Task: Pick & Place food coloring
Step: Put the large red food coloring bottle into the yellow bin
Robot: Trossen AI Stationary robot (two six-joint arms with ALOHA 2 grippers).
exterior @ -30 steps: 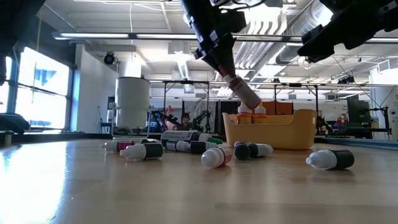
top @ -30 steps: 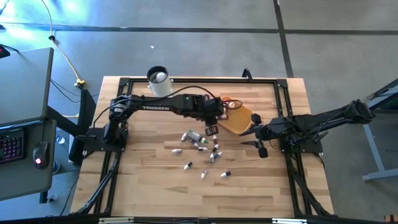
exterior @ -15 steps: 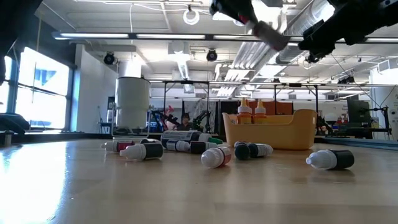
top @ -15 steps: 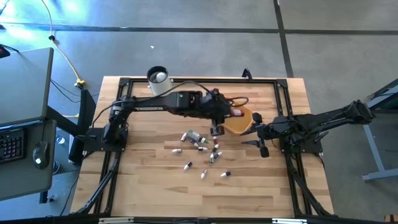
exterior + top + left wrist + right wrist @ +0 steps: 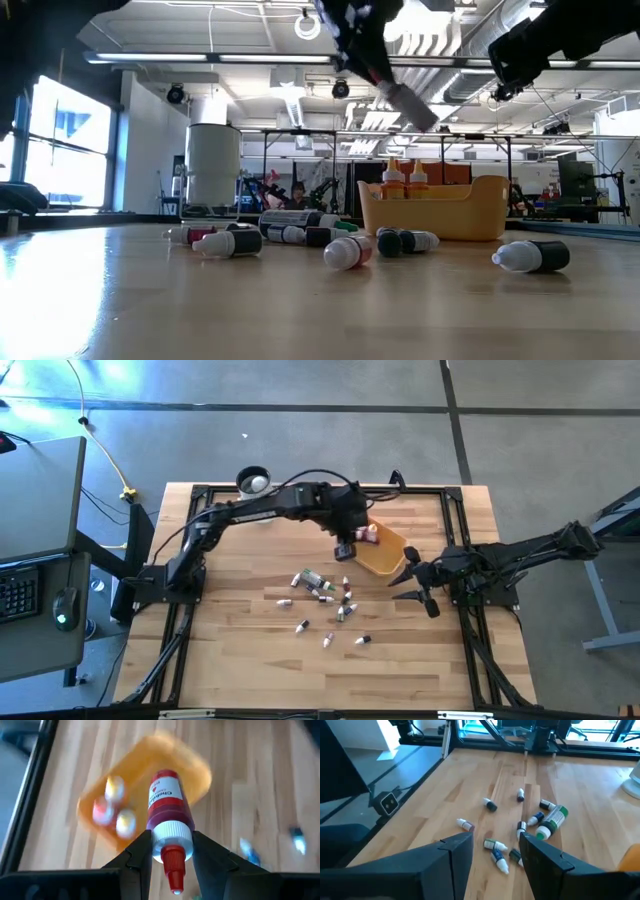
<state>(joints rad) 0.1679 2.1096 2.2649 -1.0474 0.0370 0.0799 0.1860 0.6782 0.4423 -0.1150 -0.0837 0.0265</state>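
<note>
Left gripper [image 5: 167, 851] pinches a red food coloring bottle [image 5: 166, 807] by its neck, cap pointing back toward the wrist, held in the air over the orange-yellow tray [image 5: 385, 555]. Three bottles [image 5: 114, 805] stand inside the tray. Loose bottles [image 5: 325, 600] lie scattered on the tabletop [image 5: 240, 660] at 7 o'clock from the tray. Right gripper [image 5: 495, 850], fingers spread, holds nothing, at 4 o'clock from the tray.
</note>
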